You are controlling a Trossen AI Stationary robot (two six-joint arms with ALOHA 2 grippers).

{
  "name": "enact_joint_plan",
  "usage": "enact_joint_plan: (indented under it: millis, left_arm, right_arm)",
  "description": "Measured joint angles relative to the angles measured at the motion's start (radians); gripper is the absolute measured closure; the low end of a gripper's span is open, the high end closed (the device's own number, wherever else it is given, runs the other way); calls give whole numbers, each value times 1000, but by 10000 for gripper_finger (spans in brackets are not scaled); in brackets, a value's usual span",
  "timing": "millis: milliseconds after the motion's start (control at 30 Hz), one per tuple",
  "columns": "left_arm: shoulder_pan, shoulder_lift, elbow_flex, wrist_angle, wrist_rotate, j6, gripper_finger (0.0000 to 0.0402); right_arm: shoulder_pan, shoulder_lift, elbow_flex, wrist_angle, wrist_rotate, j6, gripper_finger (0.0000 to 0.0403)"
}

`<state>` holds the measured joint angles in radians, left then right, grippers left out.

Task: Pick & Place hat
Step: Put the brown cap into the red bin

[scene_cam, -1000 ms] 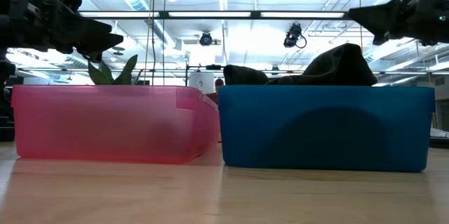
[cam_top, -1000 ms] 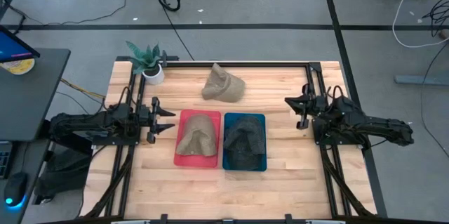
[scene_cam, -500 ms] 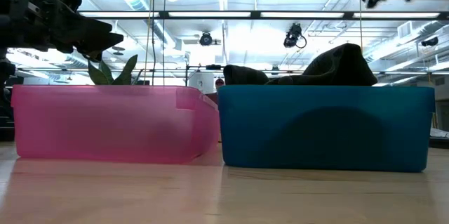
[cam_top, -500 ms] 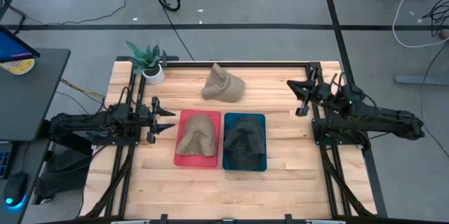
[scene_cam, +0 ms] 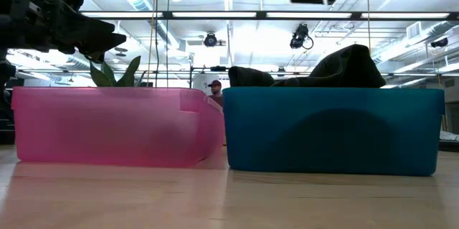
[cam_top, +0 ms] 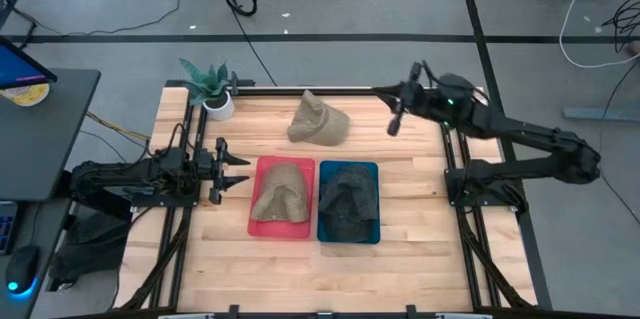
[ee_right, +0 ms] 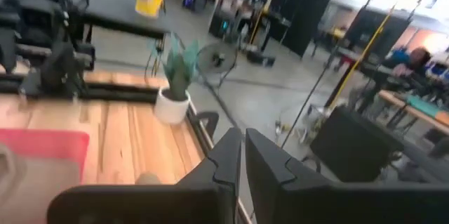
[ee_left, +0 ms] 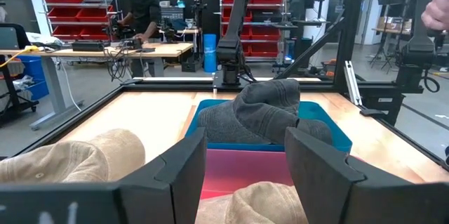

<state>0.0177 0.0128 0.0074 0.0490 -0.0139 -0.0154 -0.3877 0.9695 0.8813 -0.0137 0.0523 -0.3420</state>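
Note:
A loose tan hat (cam_top: 318, 120) lies on the wooden table near the far edge. A second tan hat (cam_top: 281, 193) sits in the pink bin (cam_top: 256, 214), and a dark grey hat (cam_top: 348, 202) sits in the blue bin (cam_top: 322, 229). My right gripper (cam_top: 393, 119) hangs raised over the far part of the table, to the right of the loose hat; its fingers (ee_right: 228, 157) stand together. My left gripper (cam_top: 240, 168) waits open at the pink bin's left side, and its wrist view looks over both bins (ee_left: 242, 164).
A potted plant (cam_top: 210, 84) stands at the far left corner of the table. Black frame rails (cam_top: 444, 149) run along the left, right and far edges. Bare wood lies in front of the bins and to the right of the blue one. A person works in the room beyond (ee_left: 137, 10).
My right arm has lifted and swung from beside the blue bin's right side toward the far edge and the table's left, and it ends close to the loose tan hat. In the low view it has climbed to the top of the picture. The hats and bins have stayed put.

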Motion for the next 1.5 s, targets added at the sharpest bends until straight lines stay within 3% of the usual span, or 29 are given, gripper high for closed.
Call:
enact_joint_plan:
  millis: [233,400,733,1000,1233,1500]
  left_arm:
    - [0,0,0,0,0,0,204]
    - [0,0,0,0,0,0,204]
    - [0,0,0,0,0,0,204]
    - [0,0,0,0,0,0,204]
    - [0,0,0,-1,0,0,204]
    - [0,0,0,-1,0,0,204]
  right_arm:
    - [-101,187,155,-75,-96,-30,376]
    - [-139,337,252,-170,-97,-97,376]
    - [-151,607,477,-356,-129,-213,376]
    - [-146,760,531,-380,-183,-241,369]
    - [-124,856,531,-381,-186,-249,333]
    - [-109,894,531,-391,-210,-276,254]
